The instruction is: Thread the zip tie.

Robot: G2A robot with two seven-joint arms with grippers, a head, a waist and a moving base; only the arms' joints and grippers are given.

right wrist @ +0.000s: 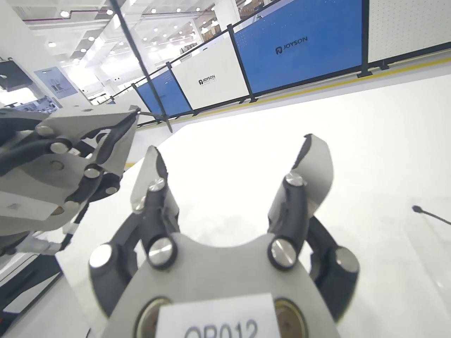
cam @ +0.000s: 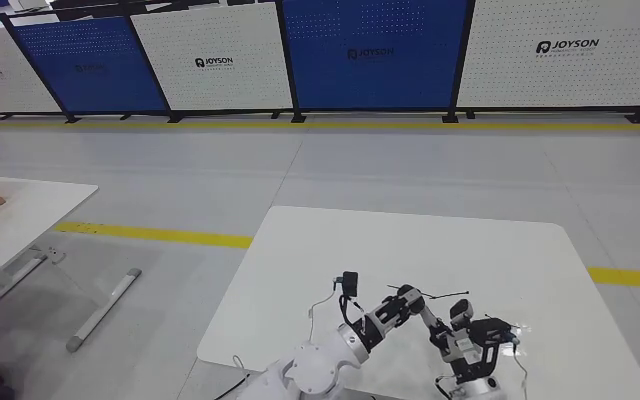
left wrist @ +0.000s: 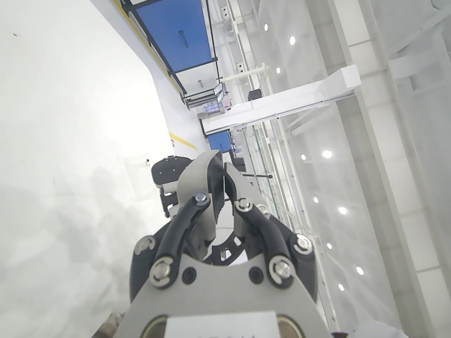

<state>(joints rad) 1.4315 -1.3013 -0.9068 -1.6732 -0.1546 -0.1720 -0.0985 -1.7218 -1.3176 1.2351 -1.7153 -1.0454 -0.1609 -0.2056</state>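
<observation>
A thin black zip tie (right wrist: 131, 46) is pinched in my left gripper (right wrist: 135, 112), which is shut on one end of it. The long strap slants up and away from the fingers, and a short piece crosses it near the tips. In the left wrist view the left gripper (left wrist: 224, 168) is shut and a bit of the zip tie (left wrist: 260, 175) sticks out past the fingertips. My right gripper (right wrist: 232, 149) hangs open just beside the left one, above the white table (right wrist: 282, 135), with nothing between its fingers. From above, the left gripper (cam: 407, 295) holds the zip tie (cam: 445, 293) near the right gripper (cam: 470, 322).
The white table (cam: 400, 250) stretches bare ahead of both arms. Another thin black zip tie (right wrist: 419, 209) lies on the table to one side of the right gripper. Blue and white panel fences (cam: 370, 50) stand far behind, past a yellow floor line.
</observation>
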